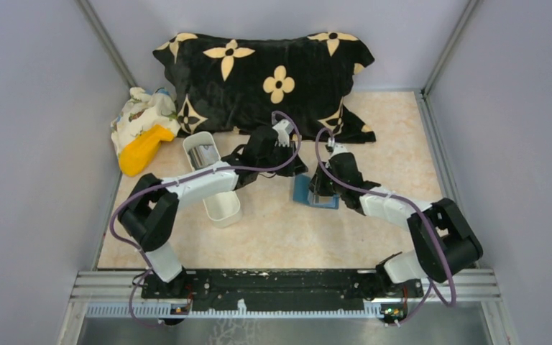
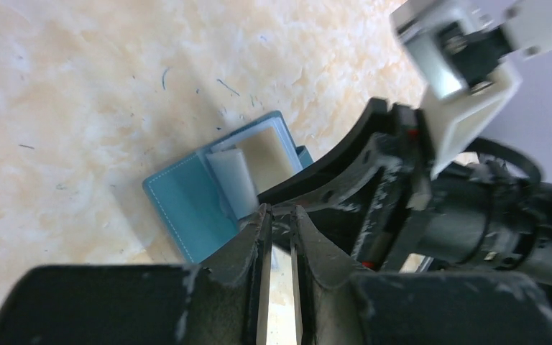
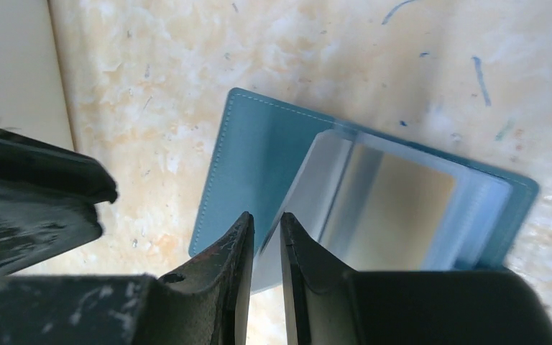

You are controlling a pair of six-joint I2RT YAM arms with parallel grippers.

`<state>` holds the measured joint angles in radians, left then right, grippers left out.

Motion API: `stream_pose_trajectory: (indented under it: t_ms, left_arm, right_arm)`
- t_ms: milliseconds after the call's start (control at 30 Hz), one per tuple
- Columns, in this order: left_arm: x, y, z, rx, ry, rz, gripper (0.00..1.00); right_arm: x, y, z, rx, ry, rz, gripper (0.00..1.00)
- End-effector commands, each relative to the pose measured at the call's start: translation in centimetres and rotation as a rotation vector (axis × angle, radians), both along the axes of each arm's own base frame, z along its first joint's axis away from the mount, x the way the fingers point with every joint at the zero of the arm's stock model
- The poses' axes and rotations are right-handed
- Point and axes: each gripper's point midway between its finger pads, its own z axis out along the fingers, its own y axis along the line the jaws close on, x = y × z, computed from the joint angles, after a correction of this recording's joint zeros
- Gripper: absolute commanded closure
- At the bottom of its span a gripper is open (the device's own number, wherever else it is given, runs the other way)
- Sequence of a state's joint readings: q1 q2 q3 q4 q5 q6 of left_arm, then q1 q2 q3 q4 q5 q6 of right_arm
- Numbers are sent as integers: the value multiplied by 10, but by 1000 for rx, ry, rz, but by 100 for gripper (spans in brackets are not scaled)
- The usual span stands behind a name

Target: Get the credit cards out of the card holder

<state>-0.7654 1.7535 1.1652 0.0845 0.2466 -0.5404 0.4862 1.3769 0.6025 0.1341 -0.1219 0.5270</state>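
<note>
The right tool (image 3: 266,233) looks part open around the clear sleeve (image 3: 309,194) of the open card holder (image 1: 302,192), which lies mid-frame on the surface (image 1: 273,241), so clamping and pulling may lift everything with the credit cards (image 3: 395,208) inside; I cannot tell whether the nearly closed left tool (image 2: 278,215) holds anything.

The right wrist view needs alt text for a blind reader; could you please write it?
An open blue card holder lies on a beige table, and the right gripper's fingers are part open around the edge of its raised clear sleeve, next to a silvery card.

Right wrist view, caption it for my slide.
Right claw part open around a clear sleeve of the open blue card holder.
</note>
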Motion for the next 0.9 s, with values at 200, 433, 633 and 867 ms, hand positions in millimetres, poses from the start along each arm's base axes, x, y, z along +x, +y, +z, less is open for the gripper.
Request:
stream_pose_trajectory:
  t_ms: [200, 433, 633, 867]
  left_arm:
    - [9, 16, 12, 1, -76, 51, 76]
    - [10, 22, 5, 1, -65, 72, 68]
    - [7, 14, 1, -66, -35, 25, 58]
    - [2, 8, 4, -105, -24, -11, 58]
  right_arm:
    - [14, 52, -2, 28, -9, 86, 78]
    - [12, 47, -2, 4, -18, 71, 39]
    - [17, 33, 37, -13, -115, 26, 38]
    - [16, 2, 30, -111, -106, -63, 52]
